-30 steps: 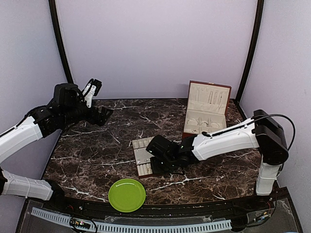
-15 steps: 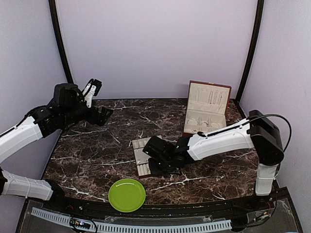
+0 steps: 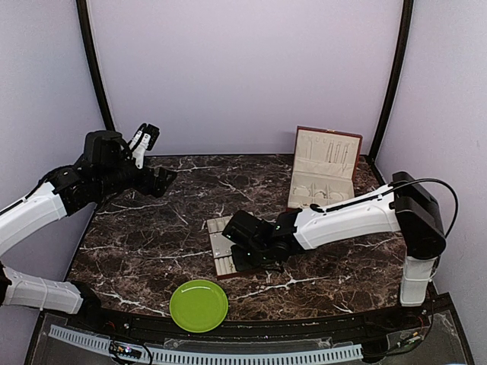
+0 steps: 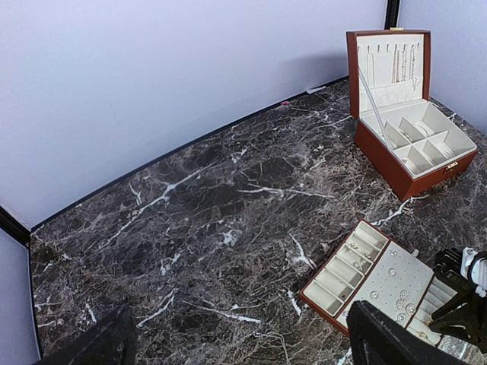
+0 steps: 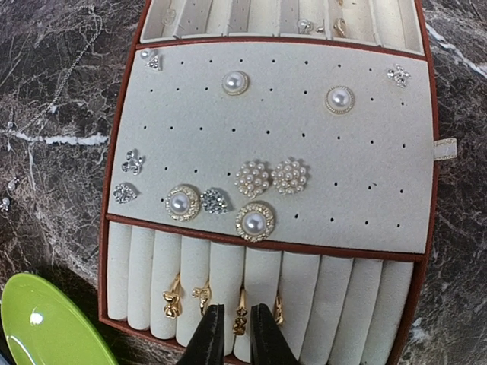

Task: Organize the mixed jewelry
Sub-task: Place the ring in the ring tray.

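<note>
Mixed jewelry (image 5: 253,179): tiny silvery, pearl-faced and gold pieces, most of them on the flat cream-lined tray with reddish-brown edges (image 5: 426,152).
- Pearl and rhinestone studs sit on the tray's perforated middle pad.
- Several gold rings stand in the padded rolls along the tray side under the right hand.
- A few bits lie in the slots along the opposite side.
- Not all sorted: a thin silvery chain (image 5: 72,65) and some sparkly specks lie loose on the dark marble tabletop (image 5: 46,152), just off the tray's edge.

Right hand (image 5: 232,334): at the ring rolls, fingers nearly together, a narrow slit between. One gold ring (image 5: 241,315) stands in a groove right at the fingertips. Pinched or let go: cannot tell.

Left hand (image 4: 240,331): raised well to the tray's left, fingers spread wide, nothing between them.

Round lime-green plate (image 3: 198,305): just beside the tray corner by the ring rolls, on the chain's side.

Reddish-brown box with cream compartments (image 4: 411,133): lid up, beyond the tray and to its right.

Risks (my judgement):
- The ring could cling to a finger on lift-off and pull out of its groove.
- Neighbouring rings stand close, so sideways drift would knock them.
- The loose chain lies flat on veined stone. A pinch may miss, or catch one end and drag it.
- Pressing the tray's rim could shift it and shake the studs.
</note>
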`<state>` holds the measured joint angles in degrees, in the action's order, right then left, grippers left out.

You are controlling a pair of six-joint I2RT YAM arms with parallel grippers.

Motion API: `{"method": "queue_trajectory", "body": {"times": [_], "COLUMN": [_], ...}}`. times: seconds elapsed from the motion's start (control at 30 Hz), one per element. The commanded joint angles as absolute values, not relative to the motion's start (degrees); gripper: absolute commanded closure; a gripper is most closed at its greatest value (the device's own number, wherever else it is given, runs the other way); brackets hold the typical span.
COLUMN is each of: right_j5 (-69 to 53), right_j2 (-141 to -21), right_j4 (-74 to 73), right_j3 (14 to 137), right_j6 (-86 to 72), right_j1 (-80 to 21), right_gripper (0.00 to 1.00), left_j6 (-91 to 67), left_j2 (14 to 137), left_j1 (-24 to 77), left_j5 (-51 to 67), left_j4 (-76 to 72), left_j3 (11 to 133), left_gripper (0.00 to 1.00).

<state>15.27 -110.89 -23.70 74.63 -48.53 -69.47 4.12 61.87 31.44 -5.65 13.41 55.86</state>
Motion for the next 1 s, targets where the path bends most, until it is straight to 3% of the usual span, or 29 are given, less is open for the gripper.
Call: {"method": "queue_trajectory", "body": {"times": [0.0, 0.4, 0.97], "right_j5": [17.32, 17.05, 16.11], "right_j2": [-108.89, -108.44, -111.86], "right_j4": [-23.91, -21.69, -21.38], "right_j3": [74.80, 73.38, 73.22], "right_j6": [-48.25, -47.96, -48.16], "right_j1": [-70.09, -70.14, -70.06], "right_gripper": [0.89, 1.00, 1.00], "left_j6": [4.75, 4.75, 4.77], "left_j2": [61.26, 61.74, 61.79], "left_j1": [31.38, 31.38, 31.38], "left_j5": [-5.81, -5.80, -5.71], "left_j4": [12.48, 12.65, 12.65], "left_j3": [55.18, 55.28, 55.23], "left_gripper": [0.01, 0.01, 0.01]}}
